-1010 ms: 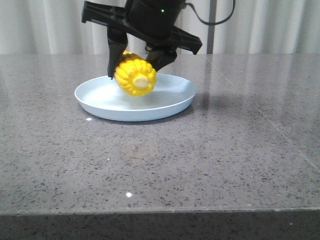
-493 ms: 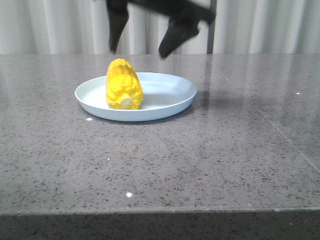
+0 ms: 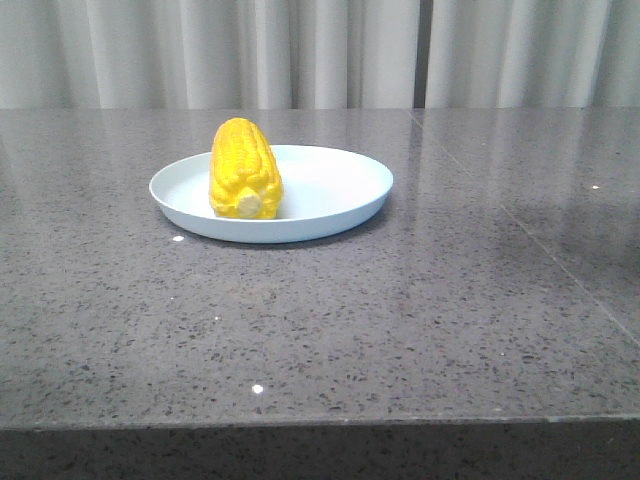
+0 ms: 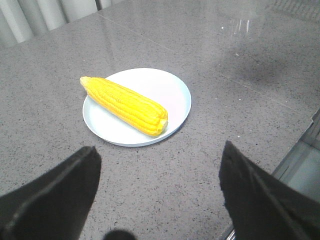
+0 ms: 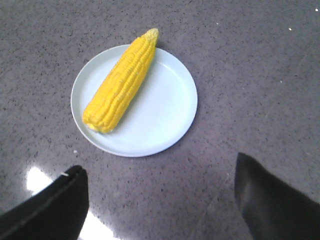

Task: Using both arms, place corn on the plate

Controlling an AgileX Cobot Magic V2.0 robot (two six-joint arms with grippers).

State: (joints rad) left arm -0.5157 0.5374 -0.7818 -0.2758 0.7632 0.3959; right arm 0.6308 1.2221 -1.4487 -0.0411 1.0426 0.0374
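Note:
The yellow corn [image 3: 244,170] lies on the pale blue plate [image 3: 340,195], toward its left half, cream stub end facing the front. The left wrist view has the corn [image 4: 125,104] lying across the plate [image 4: 177,95]. My left gripper [image 4: 159,160] hangs open well above the table, nothing between its black fingers [image 4: 65,185]. From the right wrist, the corn [image 5: 121,80] and plate [image 5: 165,110] show below my right gripper [image 5: 160,185], which is open and empty too. Neither gripper appears in the front view.
Grey speckled stone tabletop [image 3: 400,330] spreads all round the plate. White curtains [image 3: 320,50] close off the back. The table's edge and a metal rail [image 4: 300,165] show in the left wrist view.
The gripper that held the corn over the plate let it go and rose out of the front view. The corn now rests on the plate.

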